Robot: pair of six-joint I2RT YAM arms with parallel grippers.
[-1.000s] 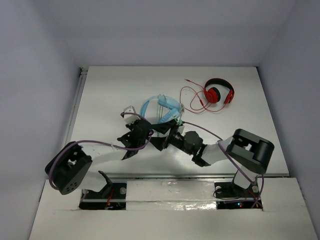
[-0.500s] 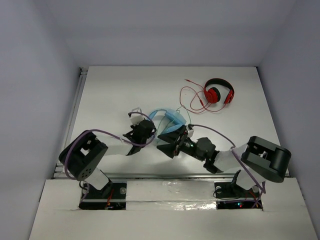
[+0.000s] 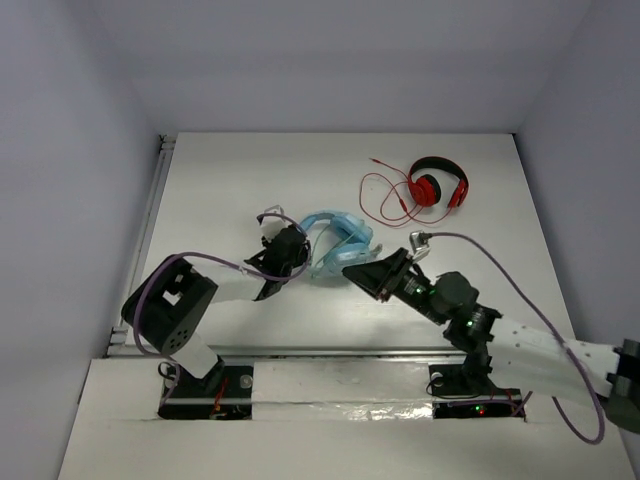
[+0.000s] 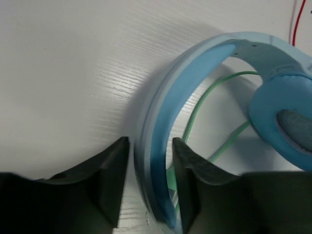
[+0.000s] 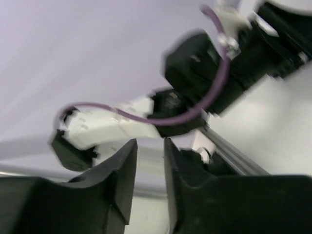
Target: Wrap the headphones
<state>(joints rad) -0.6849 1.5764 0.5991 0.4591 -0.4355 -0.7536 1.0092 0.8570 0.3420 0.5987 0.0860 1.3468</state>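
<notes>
**Left gripper on the blue headband, right gripper empty beside it**

In the top view we see the headphones (image 3: 338, 240) lying on the white table (image 3: 220, 190), just above the middle of the frame. The earcups sit toward the right and the headband curves round to the left. The left gripper (image 3: 298, 248) meets them at the left end of that curve.

The left wrist view shows this closely. The left gripper (image 4: 151, 141) straddles the headband (image 4: 165, 146), with one dark finger (image 4: 109, 180) on its outer side and the other on its inner side. The fingers are open around the band. The inner finger stands slightly clear of it, and a narrow gap shows on the outer side. A blue earcup (image 4: 282, 126) fills the right edge of that frame. The pale green cable (image 4: 195, 112) loops across the table inside the arc of the band.

The right gripper (image 3: 350, 268) points left, just below and right of the earcups in the top view. It does not touch them. In its own blurred view, the right gripper (image 5: 150, 146) has its fingers a narrow gap apart with nothing between them.

The red-and-black headphones (image 3: 438, 184) lie in the upper right of the table, well apart from the blue pair. Their red cable (image 3: 385, 195) trails to the left.
</notes>
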